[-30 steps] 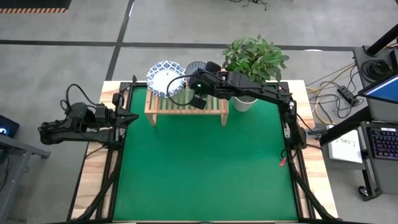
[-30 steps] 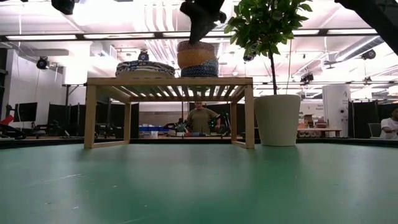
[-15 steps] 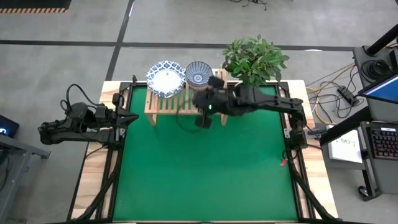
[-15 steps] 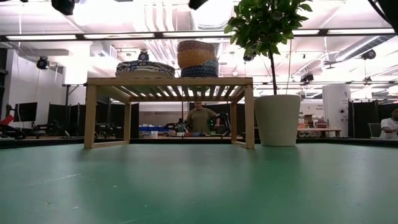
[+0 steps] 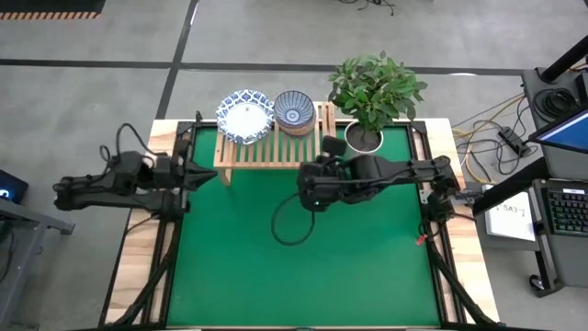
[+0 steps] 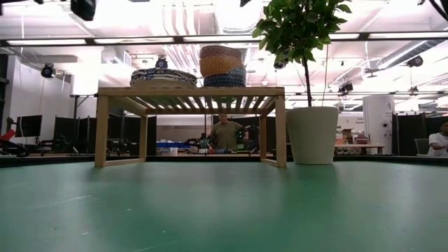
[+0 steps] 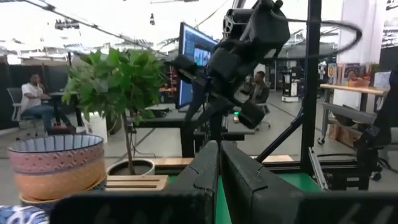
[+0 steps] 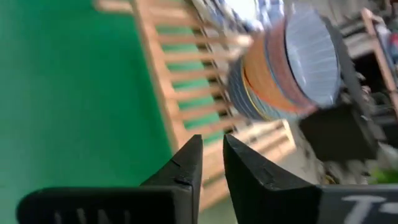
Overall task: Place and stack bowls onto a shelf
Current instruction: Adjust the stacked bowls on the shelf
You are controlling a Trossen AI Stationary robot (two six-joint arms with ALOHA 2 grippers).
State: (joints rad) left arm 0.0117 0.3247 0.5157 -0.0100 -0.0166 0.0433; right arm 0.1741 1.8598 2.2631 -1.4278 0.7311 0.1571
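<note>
While the left pincer [image 5: 197, 172] waits pressed shut at the worktop's [image 5: 303, 257] left edge, the wooden shelf [image 5: 276, 149] at the back carries a stack of white blue-rimmed plates [image 5: 244, 115] beside a taller stack of small patterned bowls [image 5: 294, 108]. The right pincer [image 5: 304, 196], fingers narrowed to a slim gap and empty, hovers over the green mat in front of the shelf, apart from both stacks. No writing is legible.

You're in an open lab hall: bare grey concrete floor [image 5: 276, 37], long ceiling strip lights [image 6: 140, 40], lit computer monitor [image 7: 194, 59], seated person [image 6: 225, 133] at distant benches.
</note>
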